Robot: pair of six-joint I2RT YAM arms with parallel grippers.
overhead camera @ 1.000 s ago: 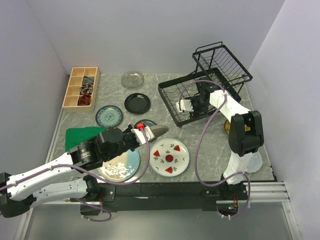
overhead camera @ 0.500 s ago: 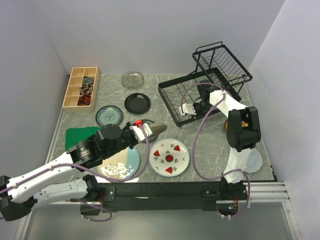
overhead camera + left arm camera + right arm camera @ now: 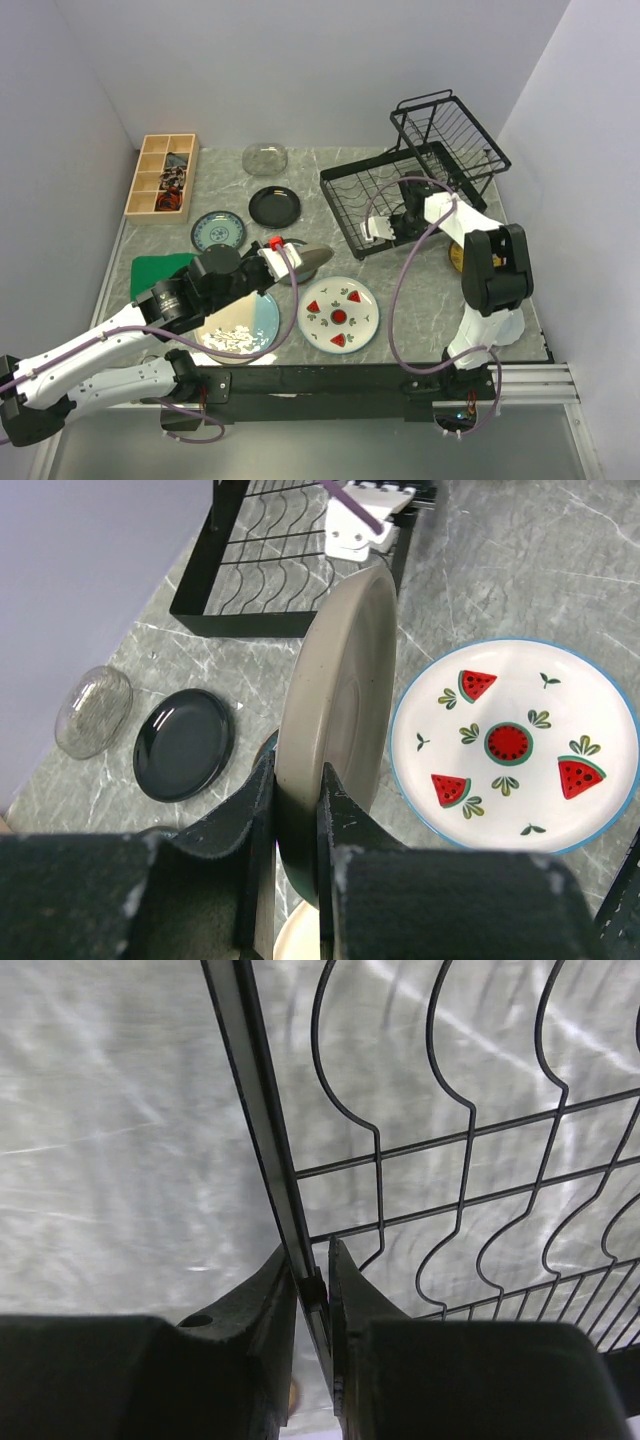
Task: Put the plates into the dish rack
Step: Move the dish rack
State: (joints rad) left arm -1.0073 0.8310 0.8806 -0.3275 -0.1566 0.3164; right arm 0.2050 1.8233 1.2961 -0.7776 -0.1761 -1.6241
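My left gripper [image 3: 297,775] is shut on the lower rim of a taupe plate [image 3: 340,690], held on edge above the table [image 3: 308,262]. The black wire dish rack [image 3: 400,190] stands at the back right. My right gripper [image 3: 313,1260] is shut on the dish rack's flat front rim bar [image 3: 255,1090], seen from above at its near edge [image 3: 378,228]. Flat on the table lie a watermelon plate [image 3: 339,314], a cream-and-blue plate [image 3: 240,330], a blue patterned plate [image 3: 218,231], a black plate [image 3: 274,206] and a clear glass plate [image 3: 265,158].
A wooden compartment box [image 3: 162,175] stands at the back left. A green cloth [image 3: 160,270] lies by the left arm. A yellow plate [image 3: 457,255] is partly hidden behind the right arm, and a pale plate [image 3: 505,325] sits by its base.
My right gripper has shut on the rack's front rim bar, and the rack has shifted slightly to the right. The left gripper keeps hold of the taupe plate, barely moved.
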